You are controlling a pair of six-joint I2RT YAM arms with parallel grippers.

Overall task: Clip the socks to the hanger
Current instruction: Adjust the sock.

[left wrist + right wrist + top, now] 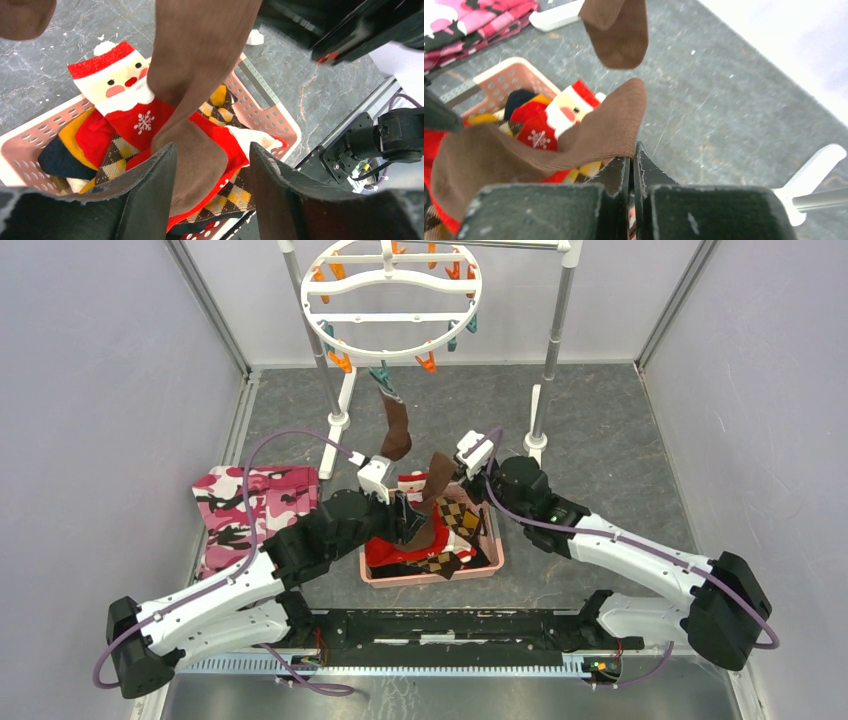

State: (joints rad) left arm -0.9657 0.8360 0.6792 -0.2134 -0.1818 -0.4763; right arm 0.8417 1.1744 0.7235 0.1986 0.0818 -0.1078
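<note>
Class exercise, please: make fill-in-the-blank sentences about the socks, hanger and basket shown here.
One brown sock hangs from the round white ___. The right tool pinches the second brown sock; the left tool stands ___. The Santa sock lies in a ___ basket.
Missing: hanger; open; pink.

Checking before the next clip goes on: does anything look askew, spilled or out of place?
Nothing stands out. One brown sock hangs clipped to the hanger; the second sock is pinched by the right gripper, its foot down in the basket.
</note>
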